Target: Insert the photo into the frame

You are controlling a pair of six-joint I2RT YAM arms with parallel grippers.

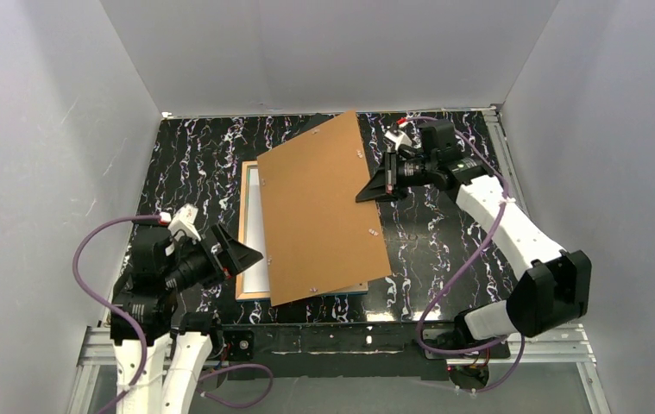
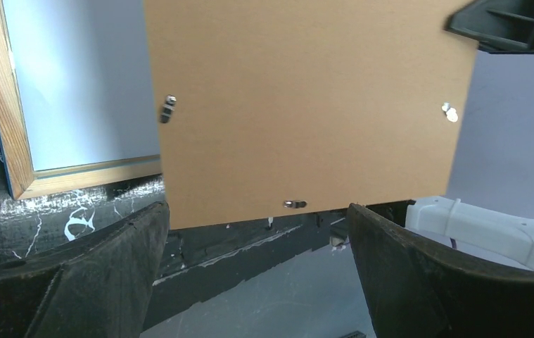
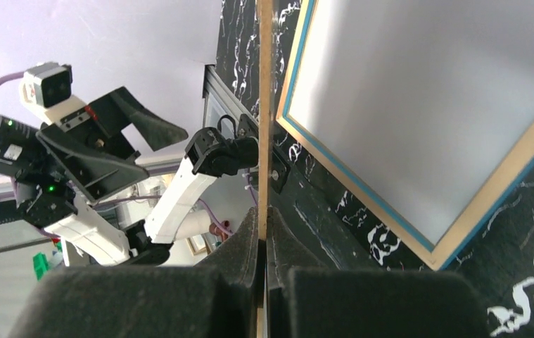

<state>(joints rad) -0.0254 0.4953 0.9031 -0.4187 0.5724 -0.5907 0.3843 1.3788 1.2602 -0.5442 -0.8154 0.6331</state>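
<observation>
Currently right gripper pinches the brown backing board by its edge, tilted above the frame, probably to leave the recess reachable; left gripper gapes empty nearby; the white sheet inside is likely the photo, face-down.

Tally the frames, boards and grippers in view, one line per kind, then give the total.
frame: 1
brown backing board: 1
grippers: 2 (left gripper open, right gripper shut on the board's edge)
Total: 4
</observation>
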